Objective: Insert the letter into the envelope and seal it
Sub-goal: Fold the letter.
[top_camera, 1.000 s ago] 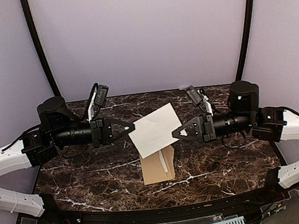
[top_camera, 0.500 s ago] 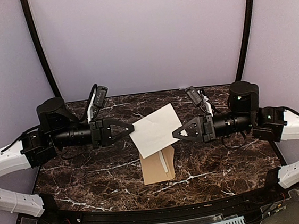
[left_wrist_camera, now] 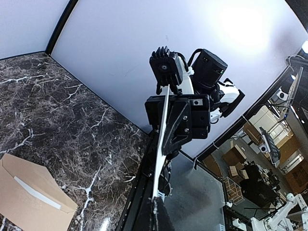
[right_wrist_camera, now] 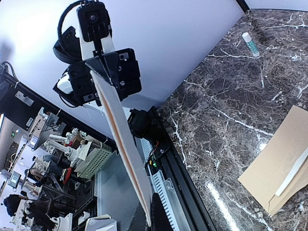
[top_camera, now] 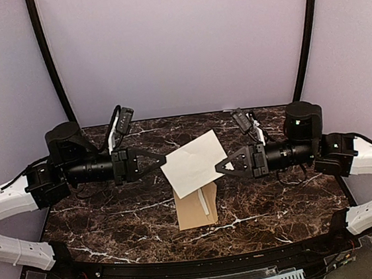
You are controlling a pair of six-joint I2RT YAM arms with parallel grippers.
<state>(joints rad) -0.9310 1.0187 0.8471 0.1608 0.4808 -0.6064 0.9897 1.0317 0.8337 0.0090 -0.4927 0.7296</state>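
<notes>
Fingers (top_camera: pixel 153 157) of left gripper (top_camera: pixel 164 159) and right gripper (top_camera: pixel 219 166) pinch the letter (top_camera: pixel 193 162) over the envelope (top_camera: pixel 195 210); uneven pull may tear it.

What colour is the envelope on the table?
The envelope is kraft brown, with a pale strip on its flap; best in the left wrist view.

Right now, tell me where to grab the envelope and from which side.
Take the envelope by its open flap, the long edge toward the right arm, coming from that side. It lies flat on the table, so only the flap, folded out beyond the white strip, likely offers a lip to pinch.
</notes>
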